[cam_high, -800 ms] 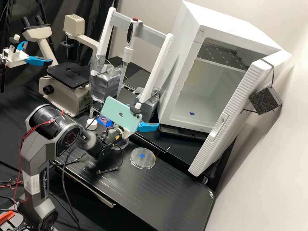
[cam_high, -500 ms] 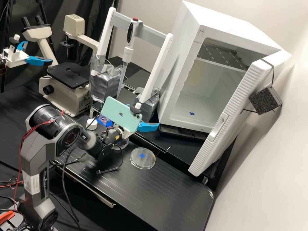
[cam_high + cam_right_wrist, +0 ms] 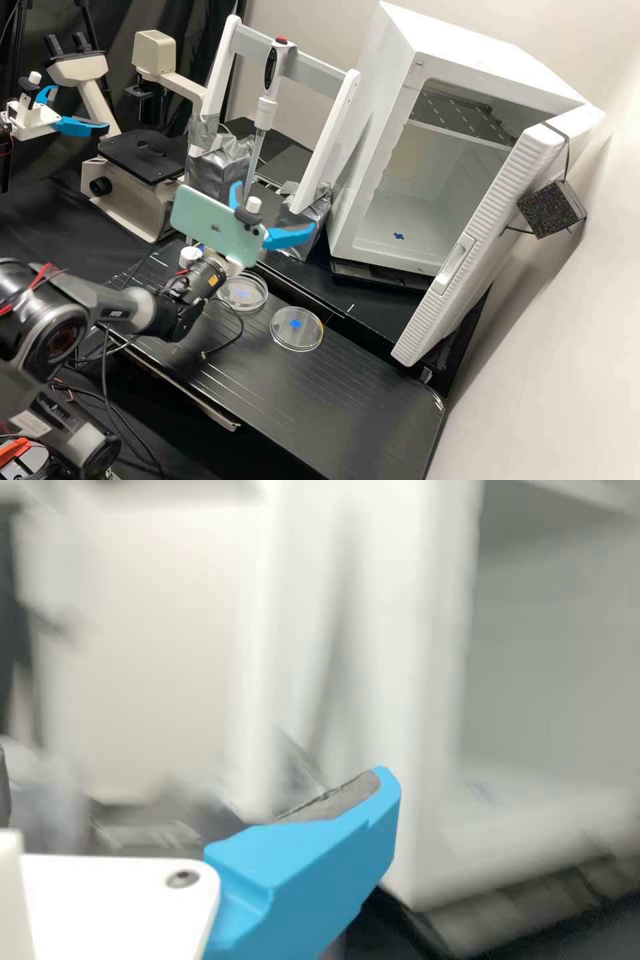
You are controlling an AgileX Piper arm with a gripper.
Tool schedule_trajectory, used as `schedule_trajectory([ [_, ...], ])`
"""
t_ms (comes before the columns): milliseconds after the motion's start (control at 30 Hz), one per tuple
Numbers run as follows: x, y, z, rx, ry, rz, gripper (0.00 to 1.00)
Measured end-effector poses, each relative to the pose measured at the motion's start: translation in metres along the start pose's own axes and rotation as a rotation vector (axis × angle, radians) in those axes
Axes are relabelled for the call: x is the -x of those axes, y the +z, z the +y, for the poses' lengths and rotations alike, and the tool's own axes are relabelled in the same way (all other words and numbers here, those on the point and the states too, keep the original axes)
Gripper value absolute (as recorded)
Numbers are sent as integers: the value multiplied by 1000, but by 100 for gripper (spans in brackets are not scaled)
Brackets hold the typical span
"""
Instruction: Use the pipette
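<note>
The pipette (image 3: 271,72) is held upright, with a slight lean, against the grey crossbar (image 3: 313,65) of the white stand, its red button (image 3: 282,41) uppermost and its clear lower shaft (image 3: 255,157) pointed down towards the desk (image 3: 373,407). The jaws are spread and nothing is gripped; the blue fingers (image 3: 289,237) are seen apart in the high view, lower than the pipette's body and on the near side of the stand. The step in hand is judged to be the approach to the pipette. It is best begun by raising the jaws to the height of the thick body, well above the slender shaft, since a grip taken on the shaft would probably let the tool tip or twist. The gap should be centred on the body before any closing is started, with one finger passed on each side and the white uprights (image 3: 319,150) left untouched. Pressure is to be built gently, as the smooth casing is likely to turn if it is pinched off centre. Once held, the pipette should be eased free of the crossbar, then carried with its lean kept small, high enough for the petri dishes (image 3: 297,329) to be cleared.
</note>
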Motion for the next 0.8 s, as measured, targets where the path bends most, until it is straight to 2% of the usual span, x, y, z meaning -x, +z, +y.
schedule_trajectory([
  [33, 2, -13, 1, 9, -1, 49, 100],
  [133, 0, -41, 6, 24, -2, 118, 100],
  [300, -17, -80, 13, 37, 1, 150, 100],
  [433, -34, -109, 15, 69, -8, 165, 100],
  [500, -47, -121, 15, 100, -17, 159, 100],
  [633, -71, -132, 11, 137, -61, 123, 100],
  [800, -105, -135, 5, 140, -138, 70, 100],
])
